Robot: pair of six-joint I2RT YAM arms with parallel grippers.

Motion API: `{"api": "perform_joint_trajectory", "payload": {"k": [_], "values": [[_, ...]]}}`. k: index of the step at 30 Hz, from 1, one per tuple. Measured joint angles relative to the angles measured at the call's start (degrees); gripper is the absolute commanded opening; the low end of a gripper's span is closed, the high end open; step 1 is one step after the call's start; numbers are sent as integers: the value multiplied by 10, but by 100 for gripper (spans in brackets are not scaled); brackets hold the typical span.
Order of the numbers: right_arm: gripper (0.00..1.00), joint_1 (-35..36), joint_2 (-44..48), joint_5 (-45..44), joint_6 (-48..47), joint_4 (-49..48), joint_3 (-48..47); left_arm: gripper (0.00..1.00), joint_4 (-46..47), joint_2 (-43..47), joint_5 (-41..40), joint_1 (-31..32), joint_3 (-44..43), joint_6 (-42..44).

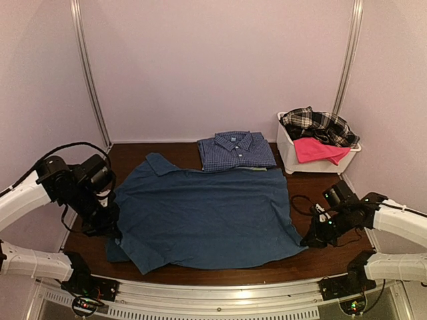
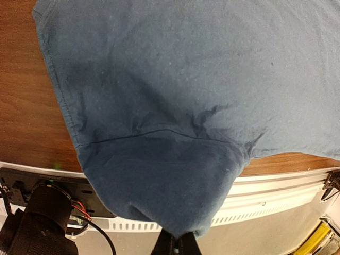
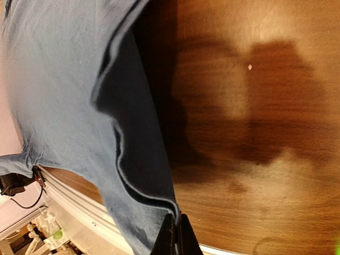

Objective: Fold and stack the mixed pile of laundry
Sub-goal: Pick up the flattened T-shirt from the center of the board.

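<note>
Across the middle of the wooden table point(image 1: 293, 267) the dark blue T-shirt point(image 1: 207, 213) lay spread flat. The left gripper point(image 2: 178, 245) was pinched closed on its left edge, and the right gripper point(image 3: 175, 236) was clamped on its right corner. Behind lay a folded checked shirt point(image 1: 237, 151). The plaid shirt point(image 1: 319, 125) and pink piece point(image 1: 317, 150) sat in the white bin point(image 1: 288, 157).

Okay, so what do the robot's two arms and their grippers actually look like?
Both are built alike: white shell links joined by black joints and black wrist housings. The left arm has a looped black cable above its upper joint. The right arm has a curled black cable beside its wrist. The left gripper and right gripper are black with narrow dark fingers.
</note>
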State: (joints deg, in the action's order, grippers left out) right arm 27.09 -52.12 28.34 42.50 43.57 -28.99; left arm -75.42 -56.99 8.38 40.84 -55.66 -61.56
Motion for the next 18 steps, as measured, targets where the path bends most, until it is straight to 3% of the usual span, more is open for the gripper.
{"api": "perform_joint_trajectory", "payload": {"k": [8, 18], "values": [[0, -2, -35, 89, 51, -62, 23, 0, -1, -46, -1, -20, -55, 37], [0, -36, -65, 103, 68, -73, -17, 0, -24, -140, -12, -129, -175, 153]]}}
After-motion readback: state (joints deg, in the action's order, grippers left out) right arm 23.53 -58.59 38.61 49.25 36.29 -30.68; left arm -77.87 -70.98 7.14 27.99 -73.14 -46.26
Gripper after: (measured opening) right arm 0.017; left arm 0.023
